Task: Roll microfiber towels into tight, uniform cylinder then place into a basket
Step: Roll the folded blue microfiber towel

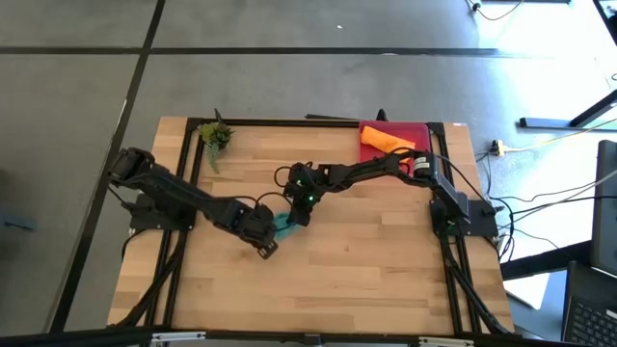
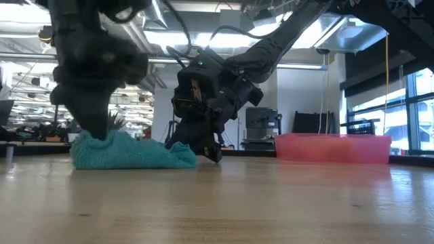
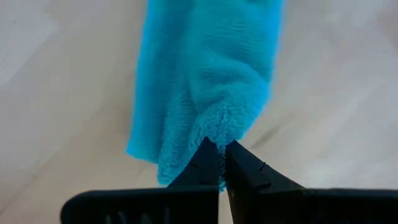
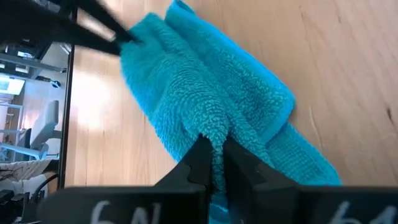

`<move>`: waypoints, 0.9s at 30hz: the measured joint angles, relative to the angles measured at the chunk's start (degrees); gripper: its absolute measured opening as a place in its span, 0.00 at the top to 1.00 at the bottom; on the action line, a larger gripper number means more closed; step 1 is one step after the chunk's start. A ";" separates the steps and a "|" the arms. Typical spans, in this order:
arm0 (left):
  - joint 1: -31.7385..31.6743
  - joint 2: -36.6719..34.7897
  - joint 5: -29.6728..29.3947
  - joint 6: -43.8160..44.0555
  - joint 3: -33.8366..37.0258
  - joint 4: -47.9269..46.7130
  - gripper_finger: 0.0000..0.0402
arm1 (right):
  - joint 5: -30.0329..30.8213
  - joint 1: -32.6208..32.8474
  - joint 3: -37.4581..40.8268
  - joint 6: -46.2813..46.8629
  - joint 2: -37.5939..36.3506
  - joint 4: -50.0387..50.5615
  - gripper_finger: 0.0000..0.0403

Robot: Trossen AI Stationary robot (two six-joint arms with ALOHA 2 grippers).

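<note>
I am pinching the teal towel point(image 1: 282, 225) at mid-tabletop point(image 1: 366, 270), left gripper point(image 3: 219, 155) and right gripper point(image 4: 214, 149) each clamped on opposite ends, with it loosely folded; the basket point(image 1: 424, 130) is waiting at 1 o'clock.

I see a teal towel point(image 4: 205, 106) (fluffy, plain), an orange towel point(image 1: 386, 141) in the pink-red basket point(image 1: 413, 130) upper right, on a pale striped wood table point(image 1: 366, 270).

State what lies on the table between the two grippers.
The teal towel, pinched by the left gripper and right gripper at opposite ends; the low view shows it.
</note>
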State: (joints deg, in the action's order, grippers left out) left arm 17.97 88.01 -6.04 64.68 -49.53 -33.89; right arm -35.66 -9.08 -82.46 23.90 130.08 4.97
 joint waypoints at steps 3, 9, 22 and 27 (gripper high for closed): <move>-0.96 0.00 0.00 1.72 1.14 -0.09 1.00 | 0.02 0.00 0.00 -0.04 0.00 0.01 0.94; -2.42 0.00 -1.55 2.46 1.50 -0.57 1.00 | 0.02 0.00 0.00 -0.16 0.00 0.04 0.94; -5.47 -0.01 -5.75 3.83 3.97 -3.43 1.00 | 0.22 0.02 0.00 -0.17 0.00 0.07 0.94; -6.18 -0.20 -6.71 3.87 5.87 -1.26 1.00 | 0.22 0.02 0.00 -0.17 0.00 0.07 0.94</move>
State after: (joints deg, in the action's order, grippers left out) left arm 11.79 87.81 -12.76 68.55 -43.66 -35.15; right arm -35.44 -9.06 -82.46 23.73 130.08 5.04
